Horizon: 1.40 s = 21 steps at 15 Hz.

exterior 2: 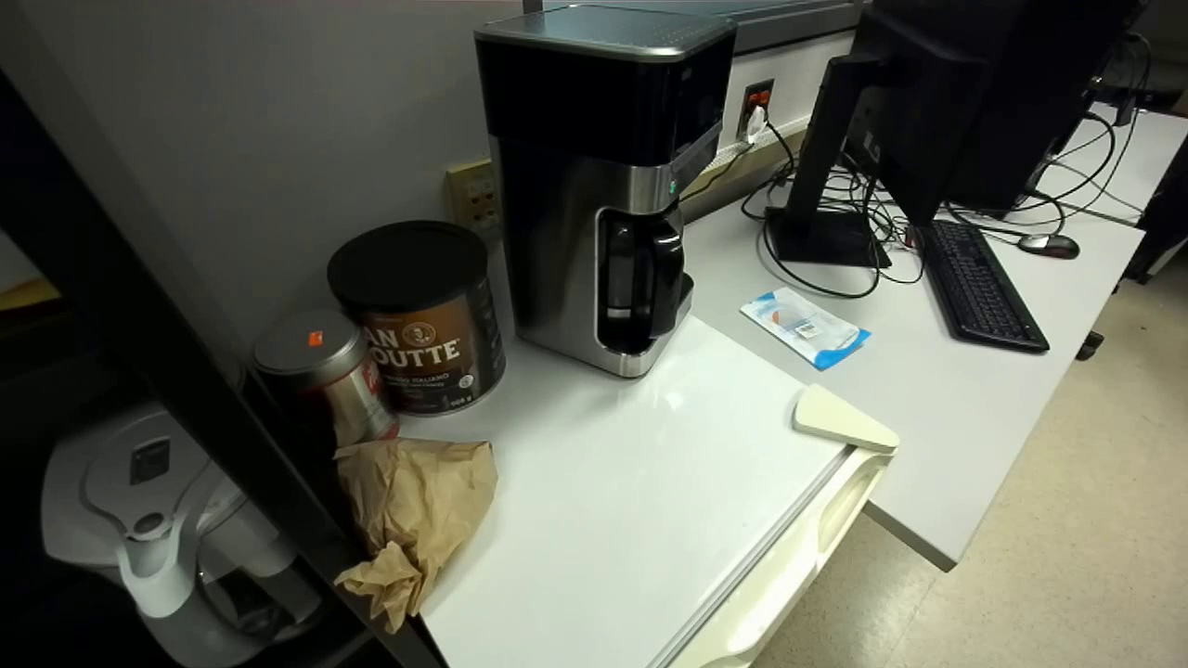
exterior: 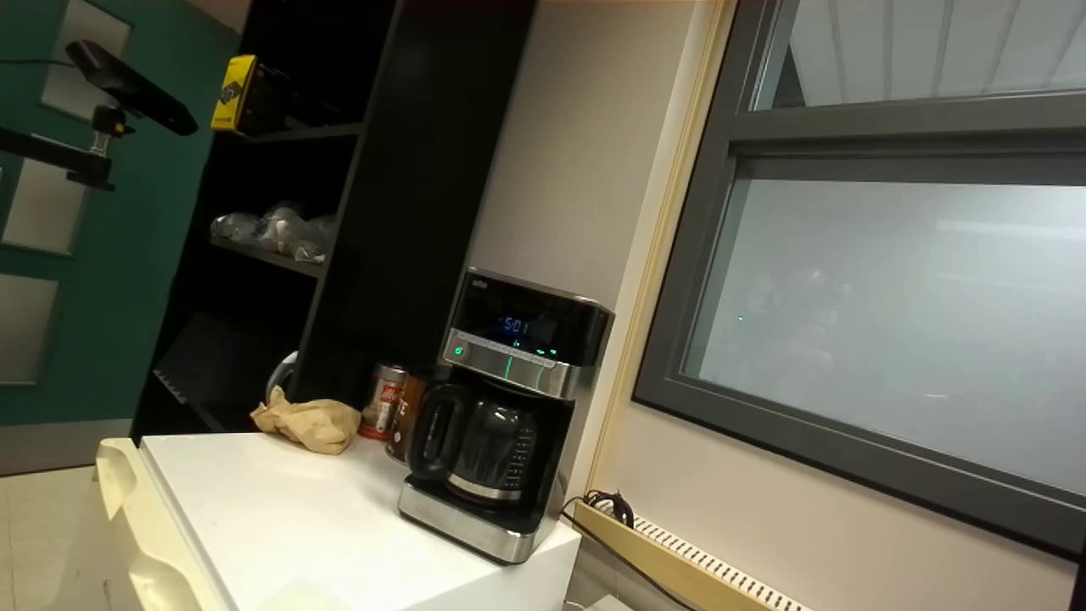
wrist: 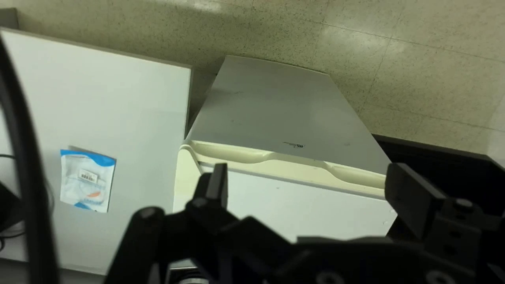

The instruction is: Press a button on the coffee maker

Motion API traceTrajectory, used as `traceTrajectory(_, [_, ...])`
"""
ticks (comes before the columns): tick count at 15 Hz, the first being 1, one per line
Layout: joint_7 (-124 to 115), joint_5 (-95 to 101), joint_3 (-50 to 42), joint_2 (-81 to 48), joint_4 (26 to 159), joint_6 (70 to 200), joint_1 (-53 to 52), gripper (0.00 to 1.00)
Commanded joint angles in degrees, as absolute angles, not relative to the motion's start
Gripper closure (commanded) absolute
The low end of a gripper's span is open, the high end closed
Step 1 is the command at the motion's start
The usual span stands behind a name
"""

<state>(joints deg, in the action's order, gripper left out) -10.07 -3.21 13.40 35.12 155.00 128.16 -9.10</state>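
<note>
Gripper point(wrist: 307, 179) spread wide, nothing held — poorly aimed, that breadth could catch neighbouring buttons point(exterior: 507, 350) on the coffee maker point(exterior 2: 585, 213) — which, pushed hard, could slide.

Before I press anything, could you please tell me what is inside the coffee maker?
The coffee maker holds a dark glass carafe in its open bay, black handle outward. The carafe hides much of the bay's back; its own contents can't be made out.
</note>
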Motion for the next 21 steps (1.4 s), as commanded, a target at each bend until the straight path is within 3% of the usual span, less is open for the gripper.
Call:
traceTrajectory(1, [2.1,1.7,8.0,28.5,151.6,131.0,-8.0,0.0])
traceTrajectory(12, [24.7,27.5,1.1,11.6,141.9,146.7,-0.8,0.0])
traceTrajectory(13, [25.8,30.3,0.5,10.0,141.0,149.6,0.1,0.25])
traceTrajectory(15, [27.5,35.5,-0.4,7.4,139.9,155.8,1.6,0.33])
traceTrajectory(21, [24.8,51.1,-3.0,-1.2,134.8,172.3,6.2,0.81])
